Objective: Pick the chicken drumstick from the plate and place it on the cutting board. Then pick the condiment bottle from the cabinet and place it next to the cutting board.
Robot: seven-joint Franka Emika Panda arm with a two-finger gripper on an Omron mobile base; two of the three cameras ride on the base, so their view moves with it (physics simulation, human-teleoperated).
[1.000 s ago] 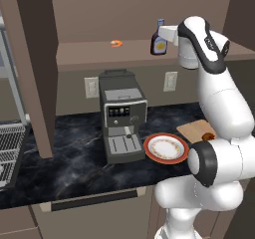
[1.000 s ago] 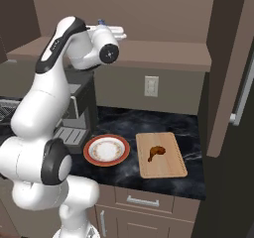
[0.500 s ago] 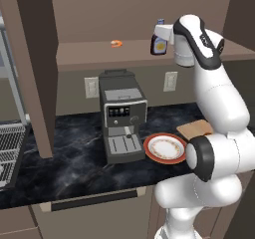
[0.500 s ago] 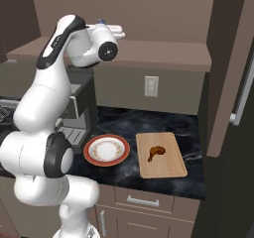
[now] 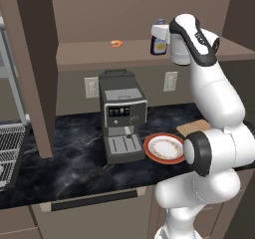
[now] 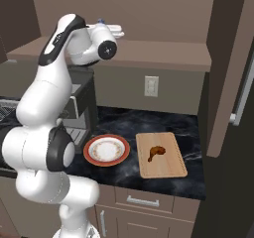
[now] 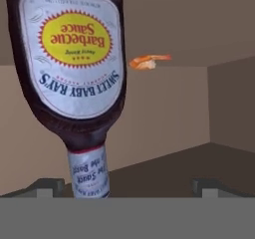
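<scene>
My gripper (image 7: 129, 185) wide open, holding nothing; fingertips (image 7: 47, 185) flank view bottom, hand rolled so scene reads upside down. Condiment bottle (image 7: 69, 68) directly ahead, offset toward one finger, not centred between jaws. In left base view bottle (image 5: 159, 41) stands upright on cabinet (image 5: 89, 56) shelf, just beside hand. I judge bottle rigid, light, glossy so likely slippery, tippable; best hold on wide labelled body, not narrow neck. Small orange item (image 5: 116, 43) further along shelf. Chicken drumstick (image 6: 157, 151) already on cutting board (image 6: 173, 168); plate (image 6: 89, 152) beside it.
</scene>
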